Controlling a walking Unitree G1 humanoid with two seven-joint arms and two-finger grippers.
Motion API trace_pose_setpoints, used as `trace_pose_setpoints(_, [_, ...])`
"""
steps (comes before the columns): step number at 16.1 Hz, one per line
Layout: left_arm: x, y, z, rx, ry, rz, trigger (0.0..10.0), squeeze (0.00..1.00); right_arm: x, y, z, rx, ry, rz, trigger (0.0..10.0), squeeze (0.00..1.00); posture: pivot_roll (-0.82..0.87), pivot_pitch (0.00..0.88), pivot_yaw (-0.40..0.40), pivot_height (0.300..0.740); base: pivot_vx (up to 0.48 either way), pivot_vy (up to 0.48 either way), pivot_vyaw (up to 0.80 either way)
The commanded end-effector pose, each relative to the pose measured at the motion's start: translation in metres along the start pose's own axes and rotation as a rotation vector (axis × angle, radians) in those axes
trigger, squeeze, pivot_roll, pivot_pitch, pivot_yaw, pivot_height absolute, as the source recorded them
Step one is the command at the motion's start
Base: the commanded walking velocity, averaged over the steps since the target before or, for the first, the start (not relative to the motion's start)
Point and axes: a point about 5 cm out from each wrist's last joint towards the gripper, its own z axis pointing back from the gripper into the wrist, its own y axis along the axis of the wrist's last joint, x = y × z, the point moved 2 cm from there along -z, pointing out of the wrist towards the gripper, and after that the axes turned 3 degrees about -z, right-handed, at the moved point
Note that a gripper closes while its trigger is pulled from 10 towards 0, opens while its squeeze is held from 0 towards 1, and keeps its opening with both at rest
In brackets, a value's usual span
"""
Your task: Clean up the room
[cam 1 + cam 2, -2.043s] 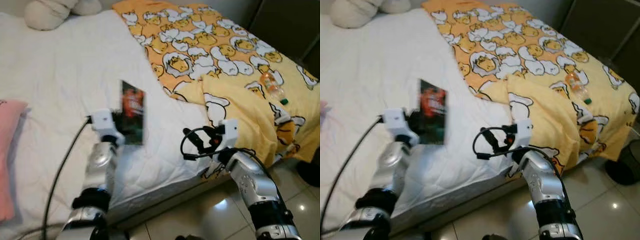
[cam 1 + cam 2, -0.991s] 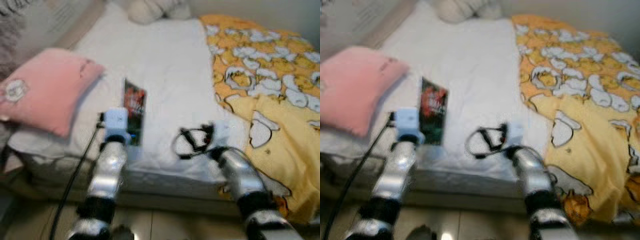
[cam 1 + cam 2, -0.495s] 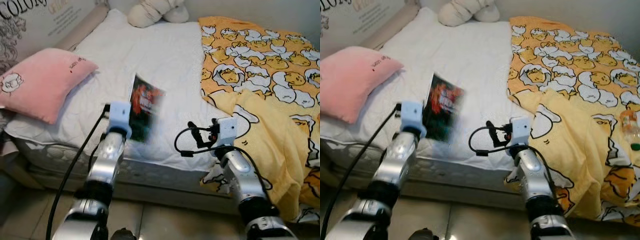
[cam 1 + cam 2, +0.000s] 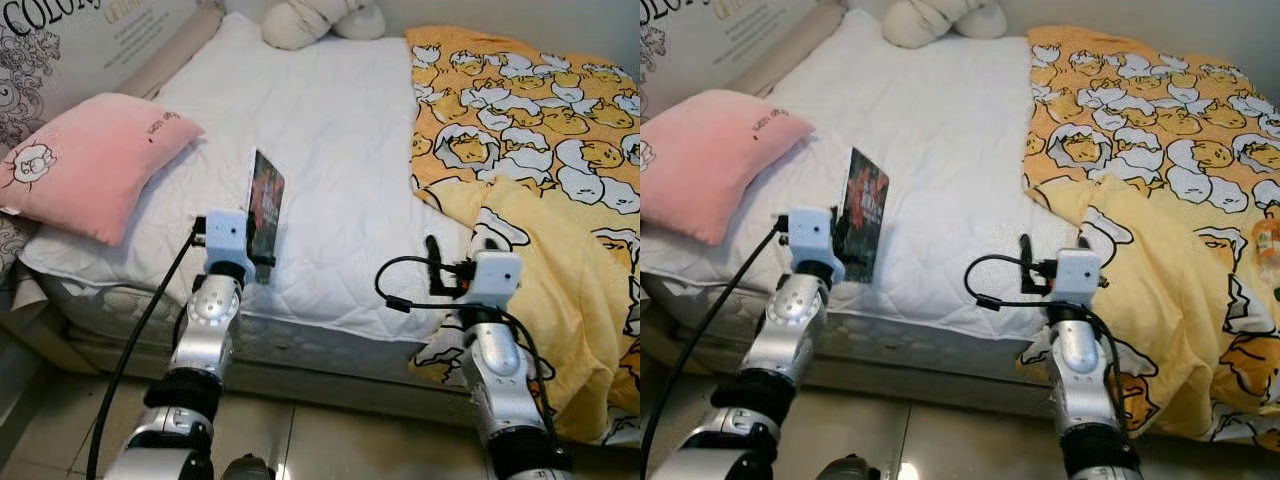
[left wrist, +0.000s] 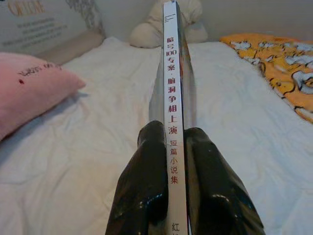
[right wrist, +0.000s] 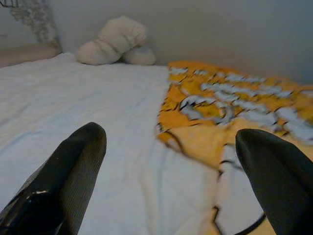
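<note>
A thin book with a dark red cover point(image 4: 264, 203) stands upright on edge in my left gripper point(image 5: 171, 147), which is shut on its white spine point(image 5: 170, 98) above the near edge of the white bed point(image 4: 330, 150). The black fingers point(image 5: 146, 186) press on both sides of the book. My right gripper point(image 6: 171, 156) is held above the bed's near edge beside the yellow blanket point(image 4: 540, 130), open, with nothing between its fingers point(image 6: 78, 166).
A pink pillow point(image 4: 95, 160) lies at the bed's left side and a cream plush toy point(image 4: 320, 20) at its head. A plastic bottle point(image 4: 1266, 245) rests on the blanket at the far right. A printed headboard panel point(image 4: 80, 25) stands behind the pillow. Tiled floor point(image 4: 300, 440) lies below.
The camera has swung left along the bed, bringing the pink pillow and headboard into view. The book has turned from cover-on to nearly edge-on in my left gripper. The right arm shifted slightly right.
</note>
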Motion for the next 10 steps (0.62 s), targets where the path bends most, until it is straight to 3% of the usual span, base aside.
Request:
trace_pose_setpoints(1, [0.005,0.013,-0.004,0.067,-0.026,0.015,10.0,0.00,0.003,0.007,-0.002,0.037,-0.014,0.037,10.0,0.00,0.10,0.000,-0.049,0.740,0.000,0.480,0.00])
trace_pose_setpoints(5, [-0.002,0.016,-0.013,0.054,-0.005,0.010,10.0,0.00,-0.003,0.005,-0.014,0.001,0.015,0.019,10.0,0.00,0.10,0.000,-0.045,0.740,0.000,0.480,0.00])
trace_pose_setpoints(10, [0.000,0.017,-0.014,0.063,-0.017,0.013,10.0,0.00,-0.003,0.003,-0.017,-0.009,0.019,0.026,10.0,0.00,0.10,0.000,-0.045,0.740,0.000,0.480,0.00])
